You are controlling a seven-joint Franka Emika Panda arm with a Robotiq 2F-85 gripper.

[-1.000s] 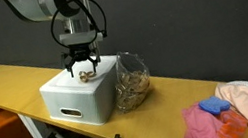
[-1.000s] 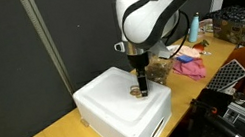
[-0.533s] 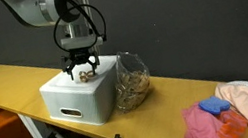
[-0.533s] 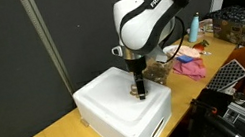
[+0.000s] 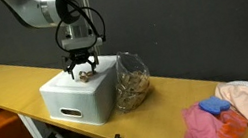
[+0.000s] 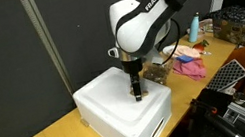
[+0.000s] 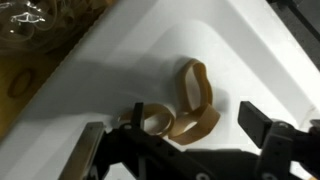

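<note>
— Where are the bands (image 7: 196,100)?
— On top of the box (image 5: 72,100), right under your gripper (image 7: 175,132), with the bag (image 5: 132,82) beside it.
— Jaws?
— Yours stand apart, one each side of the bands.

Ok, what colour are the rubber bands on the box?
Tan, a light brown; the rubber bands show best in the wrist view.

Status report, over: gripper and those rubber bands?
Gripper open, low over box. Rubber bands loose between fingers. Bag beside box, clear of fingers.
</note>
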